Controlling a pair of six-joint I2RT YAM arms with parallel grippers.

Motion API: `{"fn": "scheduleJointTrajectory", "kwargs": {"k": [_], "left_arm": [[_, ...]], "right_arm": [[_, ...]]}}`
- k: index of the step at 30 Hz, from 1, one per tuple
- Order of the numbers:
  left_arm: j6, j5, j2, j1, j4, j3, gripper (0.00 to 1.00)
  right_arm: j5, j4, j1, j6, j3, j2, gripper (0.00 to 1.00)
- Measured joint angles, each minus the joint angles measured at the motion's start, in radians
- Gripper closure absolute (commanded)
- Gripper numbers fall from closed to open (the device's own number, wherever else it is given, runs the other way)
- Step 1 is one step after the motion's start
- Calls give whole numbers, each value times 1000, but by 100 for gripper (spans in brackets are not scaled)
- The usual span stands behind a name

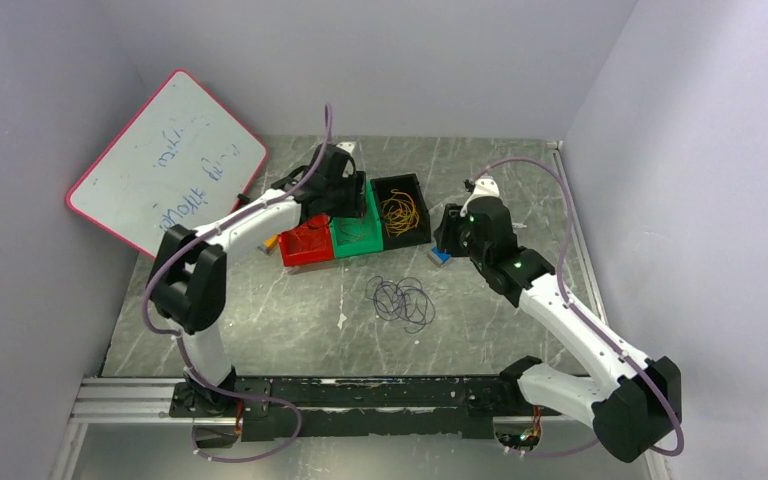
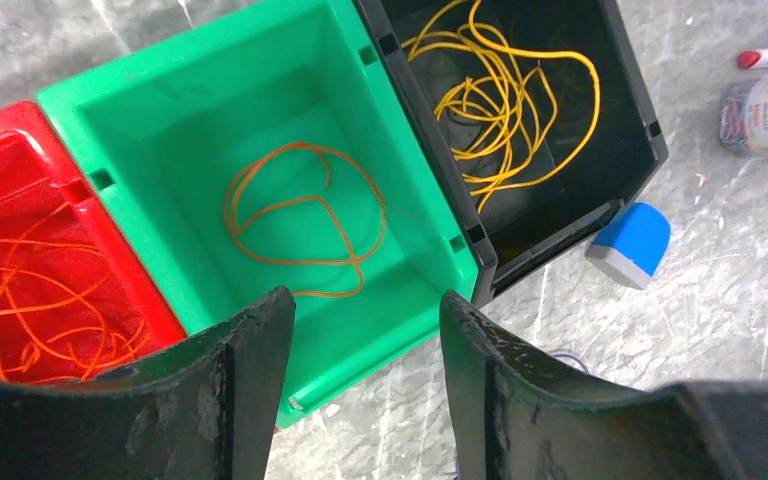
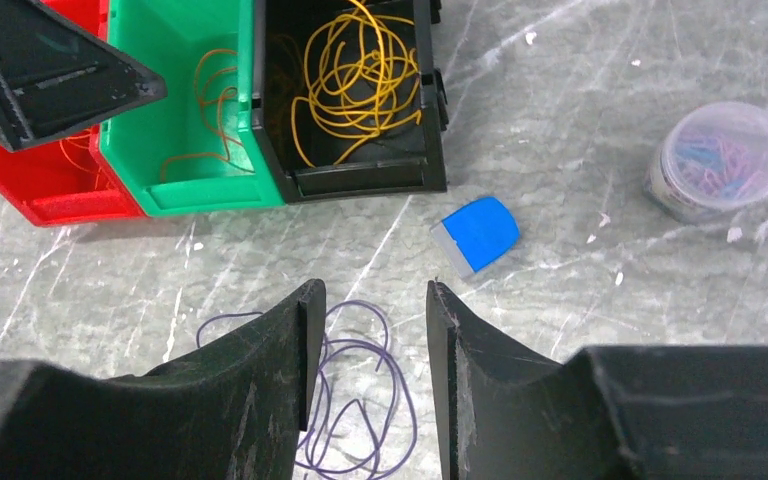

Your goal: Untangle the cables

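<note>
We see both empty with jaws parted, left gripper [image 2: 365, 312] over the green bin [image 2: 160, 130] (orange cable [image 2: 305, 200] lies inside), right gripper [image 3: 365, 300] above the blue block near the purple cable [image 1: 401, 302] on the tabletop [image 1: 260, 320], so we'd bring right over to the cable and pinch one outer loop.

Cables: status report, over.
Left jaws open, empty, above green bin. Right jaws open, empty, near purple cable, loose on table. Orange cable, yellow cable binned. Blue block beside purple, not touching.

A lab test cell: plain walls [image 1: 380, 60] box in a tabletop [image 1: 290, 320], whiteboard [image 1: 165, 160] and aluminium rail [image 1: 120, 398].
</note>
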Motion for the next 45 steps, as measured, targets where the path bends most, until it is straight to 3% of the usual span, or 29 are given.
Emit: {"fn": "scheduleJointTrajectory", "kwargs": {"k": [10,22,25,29,36,45], "left_arm": [[-6,-21,123,-24,-45,72,50],[6,-31,247,-25,-43,106,53],[10,-32,270,-26,-42,114,63],[26,-34,286,-26,-43,117,86],[69,-73,252,-26,-42,117,93],[134,-133,11,-26,-55,143,93]], "right_arm": [[23,-31,0,15,-15,-26,55],[26,-58,0,24,-15,-53,55],[27,-64,0,25,-15,-62,55],[25,-72,0,25,-15,-62,55],[25,-75,0,23,-5,-62,55],[31,-75,0,6,29,-50,55]]}}
